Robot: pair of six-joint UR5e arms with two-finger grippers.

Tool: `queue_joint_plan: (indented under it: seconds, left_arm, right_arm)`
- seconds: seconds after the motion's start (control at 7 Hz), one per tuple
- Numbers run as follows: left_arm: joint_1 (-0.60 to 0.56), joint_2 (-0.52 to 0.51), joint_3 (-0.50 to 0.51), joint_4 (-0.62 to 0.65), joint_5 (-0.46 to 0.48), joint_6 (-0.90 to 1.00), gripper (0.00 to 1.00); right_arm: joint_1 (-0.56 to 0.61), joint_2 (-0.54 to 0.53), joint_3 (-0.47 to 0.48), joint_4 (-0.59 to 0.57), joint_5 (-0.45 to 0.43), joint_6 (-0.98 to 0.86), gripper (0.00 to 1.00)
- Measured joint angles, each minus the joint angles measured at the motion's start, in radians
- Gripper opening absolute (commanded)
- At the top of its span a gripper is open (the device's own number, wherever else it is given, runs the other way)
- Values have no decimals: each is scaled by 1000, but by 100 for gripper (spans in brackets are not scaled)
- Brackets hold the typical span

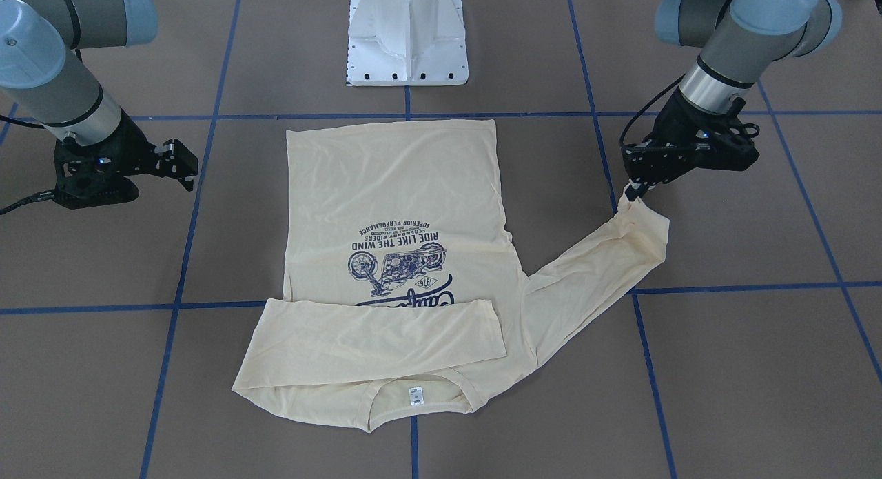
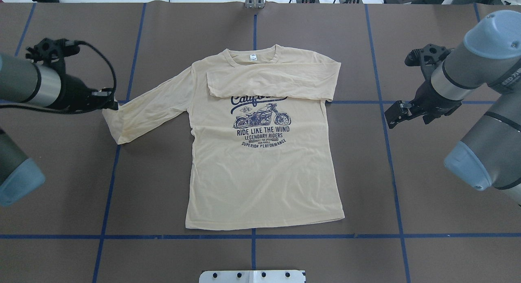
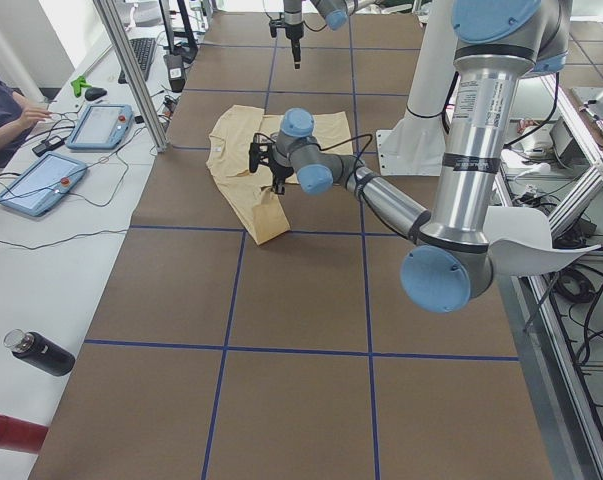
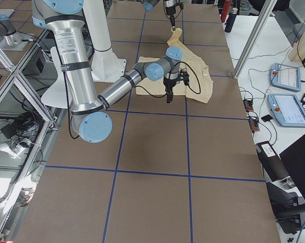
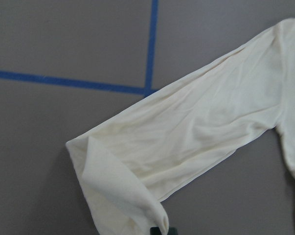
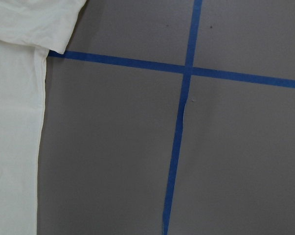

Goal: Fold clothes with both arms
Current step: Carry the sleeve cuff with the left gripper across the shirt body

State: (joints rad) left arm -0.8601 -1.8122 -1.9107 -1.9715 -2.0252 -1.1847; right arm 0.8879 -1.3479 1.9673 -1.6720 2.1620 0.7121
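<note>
The cream-yellow T-shirt point(image 2: 260, 173) lies flat on the table, print up, with its neck label point(image 2: 253, 58) on the far side from the robot. One sleeve point(image 2: 272, 81) is folded across the chest and covers part of the print. The other sleeve point(image 2: 150, 112) stretches out toward my left arm. My left gripper point(image 2: 109, 105) is shut on that sleeve's cuff and holds it slightly raised; it also shows in the front view point(image 1: 632, 193) and the left wrist view point(image 5: 159, 230). My right gripper point(image 2: 392, 119) hangs open and empty beside the shirt's edge point(image 6: 10, 147).
The brown table point(image 2: 407, 193) is crossed by a grid of blue tape lines point(image 2: 390, 152). The white pedestal base point(image 1: 406, 38) stands just behind the shirt's hem. Tablets point(image 3: 43, 183) and a bottle point(image 3: 41, 352) lie on the side bench.
</note>
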Motion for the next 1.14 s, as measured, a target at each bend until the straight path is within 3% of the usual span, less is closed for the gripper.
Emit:
queue_joint_plan:
  seconds: [0.29,0.71,1.14]
  left_arm:
    - [-22,-227,104,67,-43,-61,0]
    - [17,-516,239,55,-91,-277,0]
    - [120,-666,447,-96,-66,-396,0]
  right_arm:
    - [0,-17,3,0,1,2,100]
    - [-2,-21,0,0,-2,6,100]
    - [-3,-21,-13,-1,-3,7,100]
